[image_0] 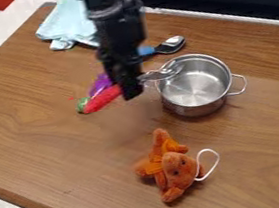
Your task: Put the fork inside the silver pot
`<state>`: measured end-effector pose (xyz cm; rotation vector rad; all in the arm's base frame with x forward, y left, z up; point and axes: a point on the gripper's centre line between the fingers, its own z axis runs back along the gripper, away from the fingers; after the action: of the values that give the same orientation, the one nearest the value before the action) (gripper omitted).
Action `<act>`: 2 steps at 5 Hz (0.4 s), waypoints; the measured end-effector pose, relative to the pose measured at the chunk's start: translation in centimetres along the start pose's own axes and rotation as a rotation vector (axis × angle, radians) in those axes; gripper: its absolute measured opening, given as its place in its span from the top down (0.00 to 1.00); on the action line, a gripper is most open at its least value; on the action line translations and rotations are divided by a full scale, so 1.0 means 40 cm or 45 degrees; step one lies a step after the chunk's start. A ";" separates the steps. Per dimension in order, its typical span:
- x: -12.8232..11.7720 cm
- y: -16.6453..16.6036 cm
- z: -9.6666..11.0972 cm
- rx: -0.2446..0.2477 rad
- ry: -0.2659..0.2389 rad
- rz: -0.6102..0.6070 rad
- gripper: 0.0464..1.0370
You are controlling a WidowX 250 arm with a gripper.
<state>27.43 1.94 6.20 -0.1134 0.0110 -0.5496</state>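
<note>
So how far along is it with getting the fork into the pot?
Picking up looks done: the fork seems to be in the tool. Its metal head reaches over the near-left rim of the silver pot. Left to do, as I judge it: bring the rest over and let go inside.

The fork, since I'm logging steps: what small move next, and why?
Probably shift the gripper right in the view, over the silver pot, before releasing: the fork's metal end overlaps the pot's left rim, but the gripper is outside it.

No readable text — no labels, numbers or signs — anywhere here.
</note>
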 end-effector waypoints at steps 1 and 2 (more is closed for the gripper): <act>0.038 -0.013 -0.010 0.012 0.059 0.030 0.70; 0.090 -0.026 -0.022 0.026 0.120 0.064 0.70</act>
<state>29.94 -0.91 5.51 -0.0667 0.0996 -0.5044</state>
